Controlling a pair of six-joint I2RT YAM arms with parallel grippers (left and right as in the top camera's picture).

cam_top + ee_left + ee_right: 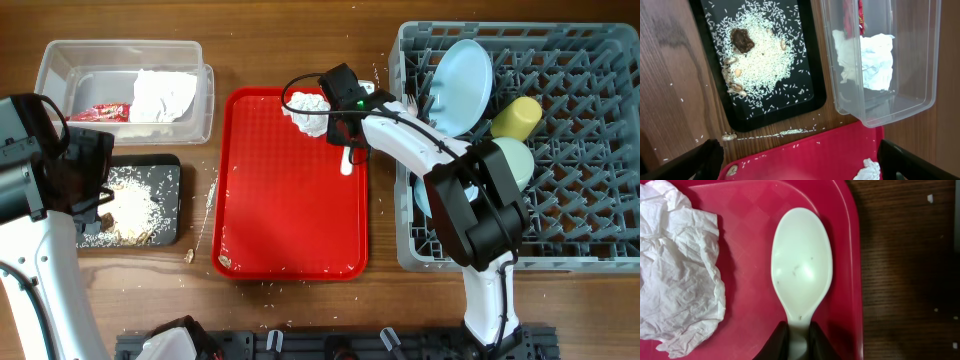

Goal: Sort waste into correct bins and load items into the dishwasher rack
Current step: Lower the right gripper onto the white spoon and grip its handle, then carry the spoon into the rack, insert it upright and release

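Red tray (854, 255) rim: spoon (801, 270) just inside, right pincer (799, 341) clamping neck; left pincer (800, 161) wide.

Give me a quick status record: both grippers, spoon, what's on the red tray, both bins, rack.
left gripper: open, holding nothing
right gripper: shut on the spoon handle
spoon: lying on the red tray, near the edge facing the rack
loose napkin: crumpled, on the red tray beside the spoon, not touching
clear tub: binned napkin, red wrapper
black tray: rice, brown scraps
rack: plate, yellow cup, green bowl
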